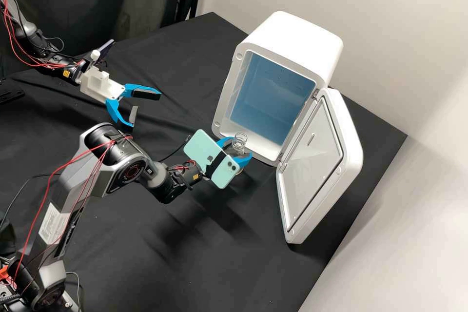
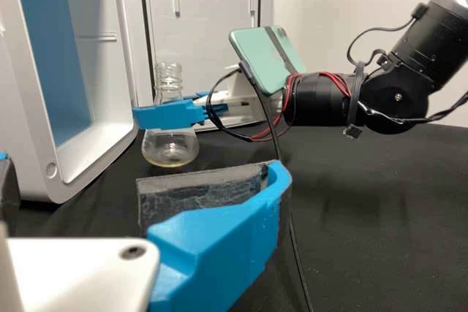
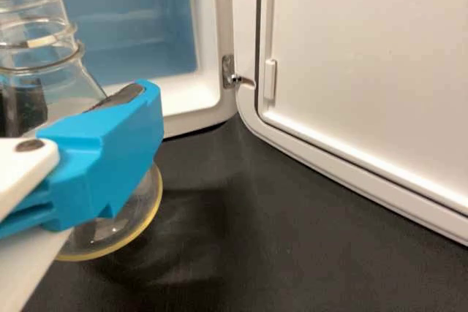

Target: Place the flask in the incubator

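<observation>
Flask, clamped below the neck in right jaws, may clip the incubator sill and tip out; left jaws hang apart nearby.

The black cloth-covered bench bears a white incubator, its door swung open. Just before the incubator's opening, a conical flask is held above the cloth.

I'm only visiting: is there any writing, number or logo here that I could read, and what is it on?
Nothing is legible.
Print on the white sticker, low on the near dark grey arm: too small to read.
Small dark mark on the mint green phone: no words.
The white box incubator and clear glass flask: no print seen.
</observation>
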Controlling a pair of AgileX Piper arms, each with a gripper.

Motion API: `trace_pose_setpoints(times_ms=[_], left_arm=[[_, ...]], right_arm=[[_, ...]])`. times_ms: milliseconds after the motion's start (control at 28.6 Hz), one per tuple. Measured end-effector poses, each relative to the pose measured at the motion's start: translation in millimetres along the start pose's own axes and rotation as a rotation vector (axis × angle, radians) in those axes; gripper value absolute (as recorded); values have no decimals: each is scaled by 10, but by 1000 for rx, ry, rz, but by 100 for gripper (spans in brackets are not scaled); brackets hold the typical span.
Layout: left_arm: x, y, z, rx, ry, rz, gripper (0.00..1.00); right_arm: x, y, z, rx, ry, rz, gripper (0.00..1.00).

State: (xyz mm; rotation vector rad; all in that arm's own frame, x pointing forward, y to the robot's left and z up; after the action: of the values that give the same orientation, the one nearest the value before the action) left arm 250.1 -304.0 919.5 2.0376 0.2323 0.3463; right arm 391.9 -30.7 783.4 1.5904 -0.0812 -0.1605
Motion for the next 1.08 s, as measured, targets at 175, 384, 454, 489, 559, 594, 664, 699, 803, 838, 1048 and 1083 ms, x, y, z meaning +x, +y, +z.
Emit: trace_pose_setpoints(times_ms=[175, 384, 454, 489, 559, 594, 664, 699, 803, 838, 1048, 1083], left_arm=[[0, 0, 0, -2, 0, 0, 100], [0, 0, 0, -15, 0, 0, 100], [0, 0, 0, -15, 0, 0, 100], [0, 0, 0, -15, 0, 0, 100], [0, 0, 0, -15, 0, 0, 100], [0, 0, 0, -15, 0, 0, 100], [0, 0, 0, -15, 0, 0, 100], [0, 0, 0, -15, 0, 0, 100], [1, 2, 6, -14, -2, 0, 100], [1, 4, 13, -13, -4, 1, 100], [-12, 36, 36, -8, -11, 11, 100], [-12, 34, 37, -7, -12, 10, 100]], right_arm=[[28, 33, 3, 5, -11, 3, 0], [61, 169, -80, 10, -9, 19, 0], [99, 210, -124, 10, 7, 35, 0], [119, 231, -146, 11, 14, 41, 0], [157, 267, -181, 13, 15, 47, 0], [192, 307, -209, 12, 24, 58, 0], [240, 330, -220, 4, 28, 65, 0], [268, 346, -221, -4, 26, 67, 0], [348, 418, -207, -10, 20, 80, 0], [371, 423, -210, -10, 19, 79, 0], [495, 496, -247, -8, 20, 87, 0], [519, 502, -256, -11, 25, 88, 0]])
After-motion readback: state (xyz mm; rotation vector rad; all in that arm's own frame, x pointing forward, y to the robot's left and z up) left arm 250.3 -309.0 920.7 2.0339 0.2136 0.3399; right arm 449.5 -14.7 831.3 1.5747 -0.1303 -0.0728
